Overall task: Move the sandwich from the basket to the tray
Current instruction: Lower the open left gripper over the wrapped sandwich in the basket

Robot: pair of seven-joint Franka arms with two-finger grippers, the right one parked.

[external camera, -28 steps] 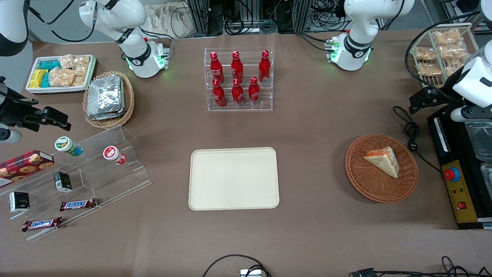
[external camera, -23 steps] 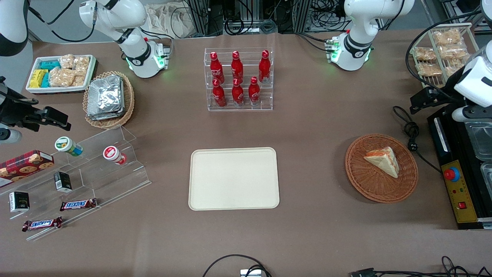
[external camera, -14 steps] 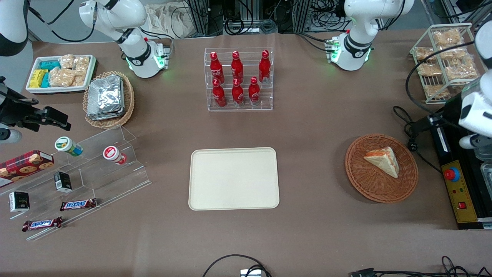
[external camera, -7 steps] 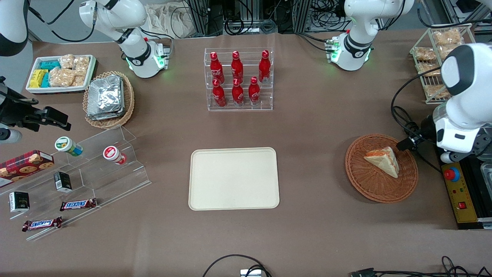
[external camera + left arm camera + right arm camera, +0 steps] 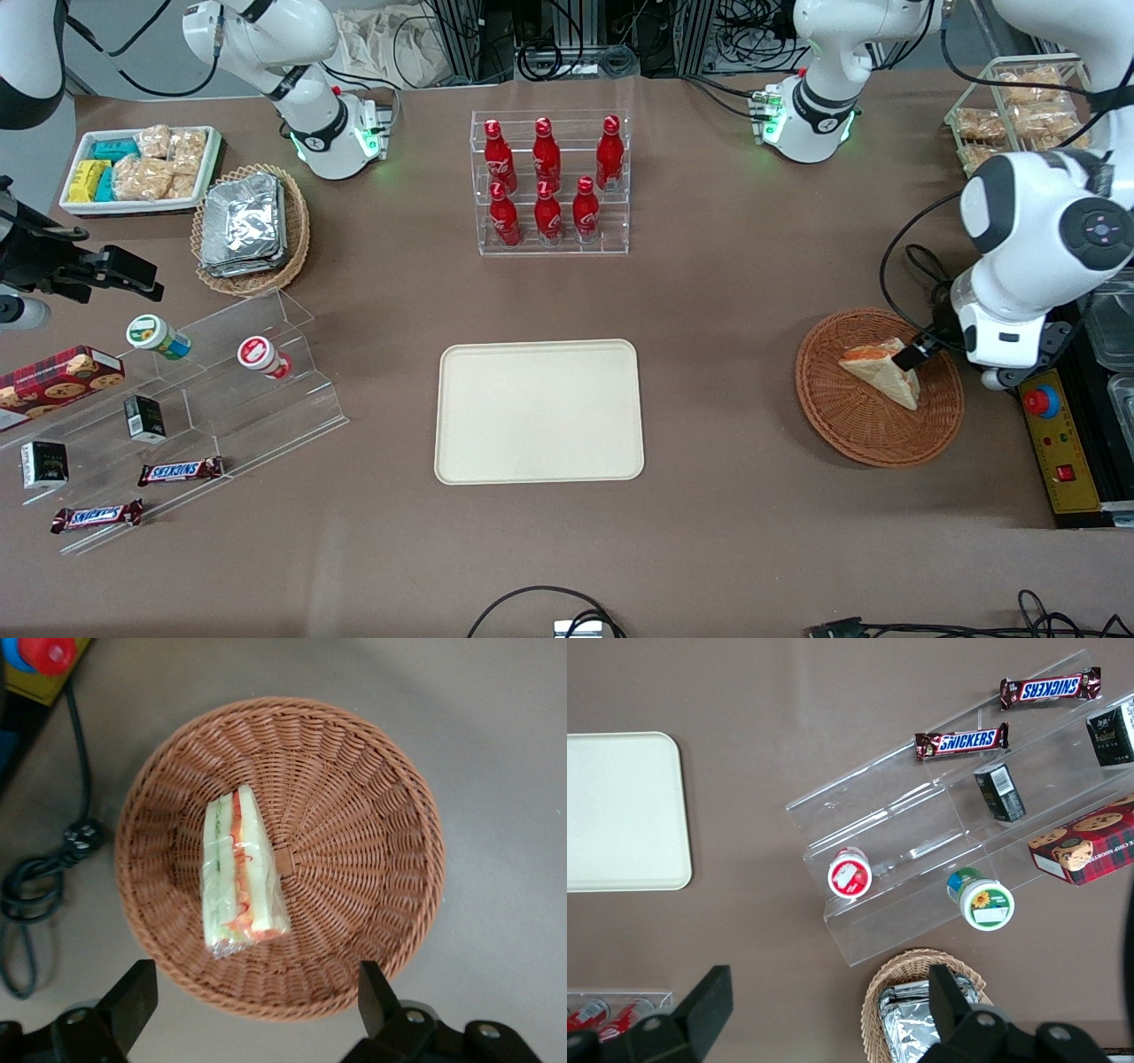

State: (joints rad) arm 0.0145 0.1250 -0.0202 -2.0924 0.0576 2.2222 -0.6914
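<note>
One sandwich (image 5: 881, 370) lying in the one reddish-brown basket (image 5: 850, 431) at middle right of the front frame, toward the working arm's end of the tabletop (image 5: 726, 292); in the wrist view the wedge (image 5: 239, 875) resting on its side in the basket (image 5: 372, 859), orange and green filling edge up. Gripper (image 5: 912, 356) hovering above the basket, over the sandwich's edge nearest the arm; jaws spread wide, holding nothing, both fingers (image 5: 133, 997) apart from the basket rim and not touching the bread. One cream tray (image 5: 539, 410) at lower centre, bare, well apart from the basket. Six red bottles (image 5: 547, 177) in a clear rack at upper centre, three nearer the front camera and three farther. One tan basket of foil packets (image 5: 246, 226) at upper left, beside one white bin of snack packets (image 5: 137, 168). Two chocolate bars (image 5: 180, 470) on the clear stepped stand at lower left, plus two round tubs (image 5: 158, 336) and one biscuit box (image 5: 58, 377).
</note>
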